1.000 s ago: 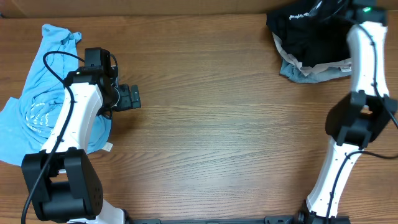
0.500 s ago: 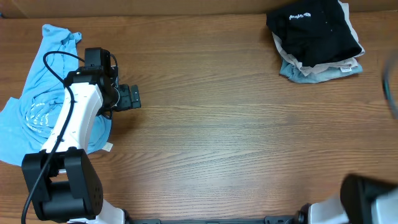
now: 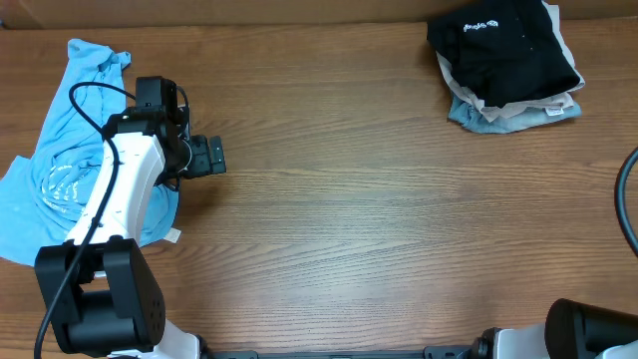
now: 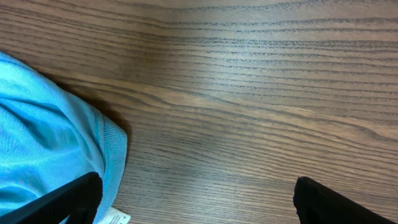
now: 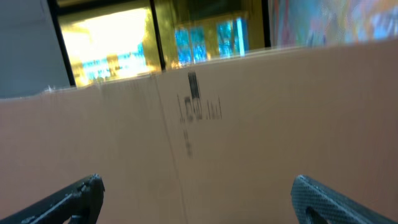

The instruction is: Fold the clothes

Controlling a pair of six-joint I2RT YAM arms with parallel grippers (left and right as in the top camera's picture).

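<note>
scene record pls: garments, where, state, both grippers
black shirt: folded, on top of the stack, far right of the table
beige and grey-blue garments: folded, under the black shirt
light blue shirt: crumpled, left side, partly under the left arm
left gripper: open, empty, over bare wood beside the light blue shirt
right gripper: open, empty, facing a cardboard wall; not in overhead view

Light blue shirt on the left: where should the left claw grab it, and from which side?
Likely the hem corner beside the white tag, coming in from the bare table side with the open left claw. That edge lies flat and exposed; the rest of the light blue shirt is bunched.
</note>
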